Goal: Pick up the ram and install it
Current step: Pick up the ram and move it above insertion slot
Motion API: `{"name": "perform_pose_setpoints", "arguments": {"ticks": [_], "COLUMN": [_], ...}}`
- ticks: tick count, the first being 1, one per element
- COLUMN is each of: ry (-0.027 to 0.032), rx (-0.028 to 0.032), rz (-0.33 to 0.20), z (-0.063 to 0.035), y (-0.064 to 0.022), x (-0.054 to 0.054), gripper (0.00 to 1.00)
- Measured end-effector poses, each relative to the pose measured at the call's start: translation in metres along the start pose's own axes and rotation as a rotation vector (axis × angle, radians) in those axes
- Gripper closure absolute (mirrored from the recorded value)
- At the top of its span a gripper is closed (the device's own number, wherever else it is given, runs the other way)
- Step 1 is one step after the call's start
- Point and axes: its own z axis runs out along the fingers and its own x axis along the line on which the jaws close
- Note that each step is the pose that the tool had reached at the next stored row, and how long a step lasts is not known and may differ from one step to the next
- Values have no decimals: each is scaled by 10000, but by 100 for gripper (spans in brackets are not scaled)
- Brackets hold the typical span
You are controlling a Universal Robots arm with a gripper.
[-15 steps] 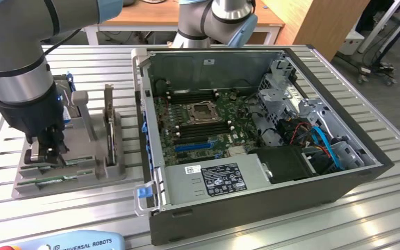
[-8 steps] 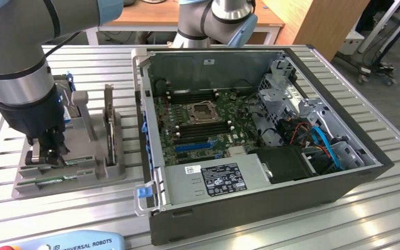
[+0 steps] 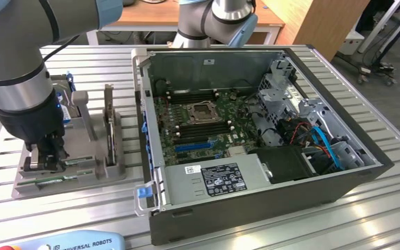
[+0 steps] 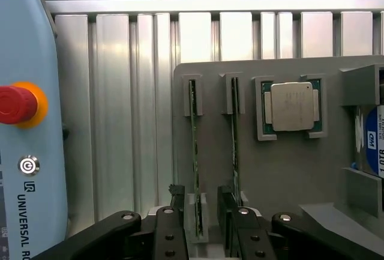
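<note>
**Open claw astride the ram in its holder**

Nearest the camera, at the bottom edge of the exterior view, lies a pale blue teach pendant (image 3: 75, 242). The wrist view shows its red stop button (image 4: 15, 104).

Just beyond, at the lower left of the exterior view, a grey holder (image 3: 110, 172) rests on the slatted metal table (image 3: 366, 224). The arm (image 3: 19, 78) reaches down from the upper left and sets the gripper (image 3: 47, 159) at this holder.

In the wrist view the gripper (image 4: 200, 193) has its jaws apart, with one black finger (image 4: 176, 199) on each side of the ram (image 4: 194, 146). The ram stands on edge in a slot of the holder (image 4: 270, 176). A second stick (image 4: 235, 140) stands on edge in the neighbouring slot, just beside the other finger. The holder also carries a silver processor (image 4: 292, 107) in a pocket and a hard drive (image 4: 373, 143) with a blue label.

Farther back, across the centre and right of the exterior view, sits an open computer case (image 3: 255, 208). Inside it are:
- a labelled power supply (image 3: 214, 179)
- a green motherboard (image 3: 179, 130)
- a blue slot (image 3: 196, 147)
- an open processor socket (image 3: 203, 112)

Farthest, at the top edge, are a second arm's base (image 3: 214, 21) and a wooden desk (image 3: 151, 15).
</note>
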Motion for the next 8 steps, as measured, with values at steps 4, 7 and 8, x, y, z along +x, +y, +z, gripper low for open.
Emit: {"name": "perform_pose_setpoints", "arguments": {"ticks": [4,7,8], "ry": [-1,-2,-1], "rx": [1,1,1], "rz": [0,0,0], "z": [1,18,27], "y": [-1,-1,-1], "x": [1,2,2], "gripper": [64,64,64]}}
